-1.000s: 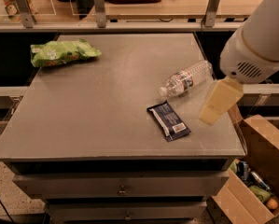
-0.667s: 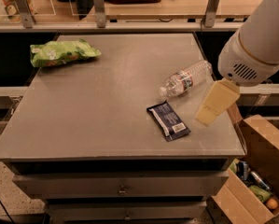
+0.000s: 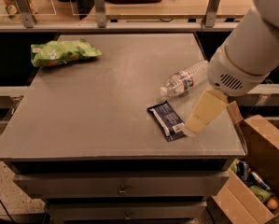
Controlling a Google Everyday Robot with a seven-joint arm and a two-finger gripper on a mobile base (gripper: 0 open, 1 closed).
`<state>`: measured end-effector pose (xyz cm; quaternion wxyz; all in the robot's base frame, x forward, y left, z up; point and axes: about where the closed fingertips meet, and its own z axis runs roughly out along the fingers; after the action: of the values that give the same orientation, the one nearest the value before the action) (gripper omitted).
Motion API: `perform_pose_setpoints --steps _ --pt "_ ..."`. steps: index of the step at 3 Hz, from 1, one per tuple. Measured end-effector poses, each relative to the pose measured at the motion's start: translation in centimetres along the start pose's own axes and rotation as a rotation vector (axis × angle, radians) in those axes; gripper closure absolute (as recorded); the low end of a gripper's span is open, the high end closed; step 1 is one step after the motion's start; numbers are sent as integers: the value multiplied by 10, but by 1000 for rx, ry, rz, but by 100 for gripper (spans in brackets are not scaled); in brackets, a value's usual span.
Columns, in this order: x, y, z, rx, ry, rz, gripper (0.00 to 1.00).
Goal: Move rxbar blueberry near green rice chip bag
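The rxbar blueberry [image 3: 167, 120], a flat dark navy wrapper with a white label patch, lies near the front right of the grey table [image 3: 101, 106]. The green rice chip bag [image 3: 62, 52] lies crinkled at the table's far left corner. My gripper [image 3: 192, 128] hangs from the white arm at the right. Its pale tip is well above the table, in view by the bar's right end. It does not touch the bar.
A clear plastic water bottle [image 3: 184, 78] lies on its side just behind the bar. An open cardboard box [image 3: 258, 148] with cans and other items stands on the floor at the right. Drawers run under the table's front. A railing and shelf stand behind the table.
My gripper has moved left and down, from beside the bottle toward the right end of the bar. The bar, bottle and green bag have not moved.
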<state>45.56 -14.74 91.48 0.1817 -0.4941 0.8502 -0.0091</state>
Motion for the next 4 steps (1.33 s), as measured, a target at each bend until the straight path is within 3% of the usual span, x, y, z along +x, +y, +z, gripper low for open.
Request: perform_pose_setpoints --steps 2,3,4 --pt "-33 47 54 -25 143 40 0" --pt "-34 47 52 -16 141 78 0" --pt "-34 47 52 -17 140 73 0"
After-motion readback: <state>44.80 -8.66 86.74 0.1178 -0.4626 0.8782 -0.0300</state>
